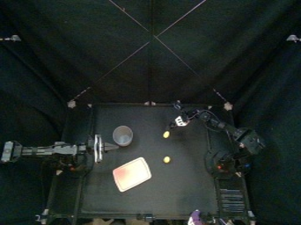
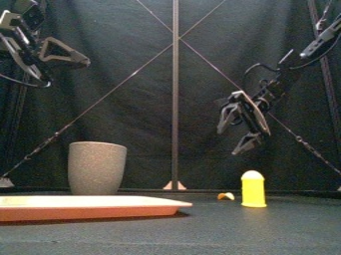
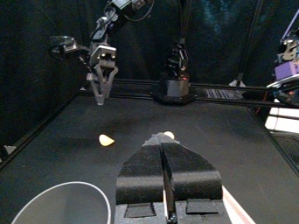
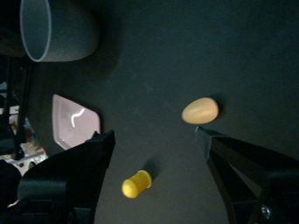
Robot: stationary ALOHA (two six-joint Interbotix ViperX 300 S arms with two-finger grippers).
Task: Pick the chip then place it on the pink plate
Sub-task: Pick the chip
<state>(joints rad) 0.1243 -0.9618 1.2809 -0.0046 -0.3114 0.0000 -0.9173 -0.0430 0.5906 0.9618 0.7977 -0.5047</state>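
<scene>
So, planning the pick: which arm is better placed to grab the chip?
Right. The right tool is open, hanging close to the chip; the left tool is shut, off beside the grey cup.

Dim booth light: the black curtains (image 1: 70,53) swallow it, the table (image 1: 177,189) shows a soft grey sheen, shadows faint.

The black tabletop (image 1: 188,189) carries a grey speckled cup (image 1: 122,134) at eleven o'clock, pink tray (image 1: 132,173) at seven, chip (image 1: 167,135) at one, yellow toy (image 1: 167,159) at three.
</scene>
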